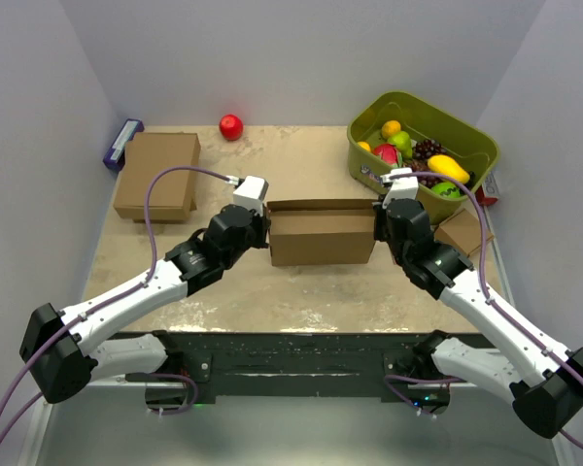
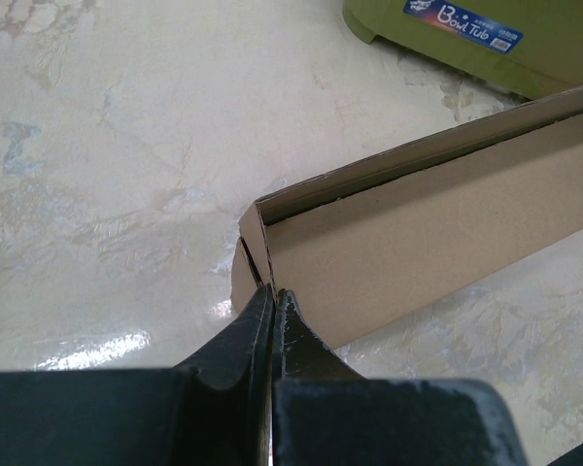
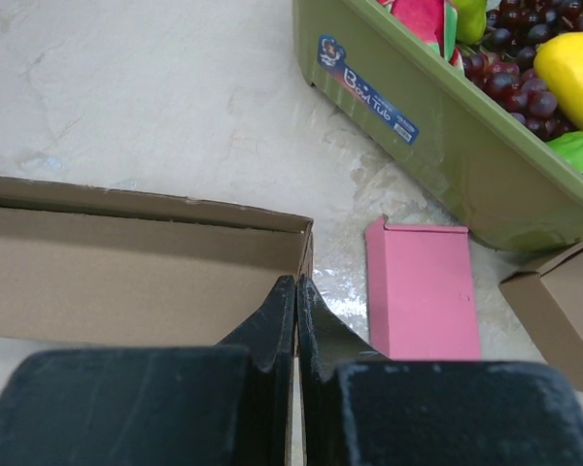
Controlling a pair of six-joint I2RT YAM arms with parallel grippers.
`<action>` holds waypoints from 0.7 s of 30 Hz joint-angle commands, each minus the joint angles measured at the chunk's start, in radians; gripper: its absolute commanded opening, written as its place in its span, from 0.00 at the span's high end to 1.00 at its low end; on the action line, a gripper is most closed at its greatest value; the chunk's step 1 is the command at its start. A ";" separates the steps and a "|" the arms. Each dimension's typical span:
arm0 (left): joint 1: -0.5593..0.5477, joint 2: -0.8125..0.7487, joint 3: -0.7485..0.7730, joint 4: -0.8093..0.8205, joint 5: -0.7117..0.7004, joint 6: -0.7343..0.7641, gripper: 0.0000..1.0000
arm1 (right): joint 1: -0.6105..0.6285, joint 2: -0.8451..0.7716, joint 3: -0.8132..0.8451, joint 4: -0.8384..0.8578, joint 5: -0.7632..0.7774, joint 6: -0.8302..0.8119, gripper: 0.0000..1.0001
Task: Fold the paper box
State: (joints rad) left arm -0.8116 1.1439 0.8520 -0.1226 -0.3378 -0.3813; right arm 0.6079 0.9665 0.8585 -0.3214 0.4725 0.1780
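Note:
The paper box (image 1: 321, 233) stands mid-table as a shallow brown cardboard tray, its long front wall facing me. My left gripper (image 1: 265, 229) is at its left end, my right gripper (image 1: 379, 225) at its right end. In the left wrist view the left gripper (image 2: 273, 291) is shut, and the thin end wall of the paper box (image 2: 408, 243) runs in between the fingertips. The right wrist view shows the same at the other end: the right gripper (image 3: 297, 283) is shut on the end wall of the paper box (image 3: 136, 272).
A closed brown box (image 1: 157, 175) lies at the back left beside a purple pack (image 1: 122, 143). A red ball (image 1: 231, 126) sits at the back. A green tub (image 1: 471, 146) of fruit stands back right, with a small cardboard cube (image 1: 463, 233) and a pink box (image 3: 423, 286) near it.

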 commanded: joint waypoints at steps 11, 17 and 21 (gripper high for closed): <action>0.005 0.022 -0.073 -0.061 0.014 0.064 1.00 | 0.024 0.130 0.019 -0.294 -0.006 0.281 1.00; 0.006 0.025 -0.091 -0.025 0.049 0.134 1.00 | 0.036 0.135 -0.001 -0.363 0.032 0.359 1.00; 0.006 0.013 -0.105 -0.014 0.065 0.159 1.00 | 0.036 0.081 0.014 -0.367 0.038 0.360 0.94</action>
State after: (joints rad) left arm -0.8055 1.1397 0.8028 -0.0296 -0.3374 -0.2836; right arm 0.6304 1.0527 0.9134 -0.4957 0.5648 0.4725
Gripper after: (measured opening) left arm 0.021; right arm 0.010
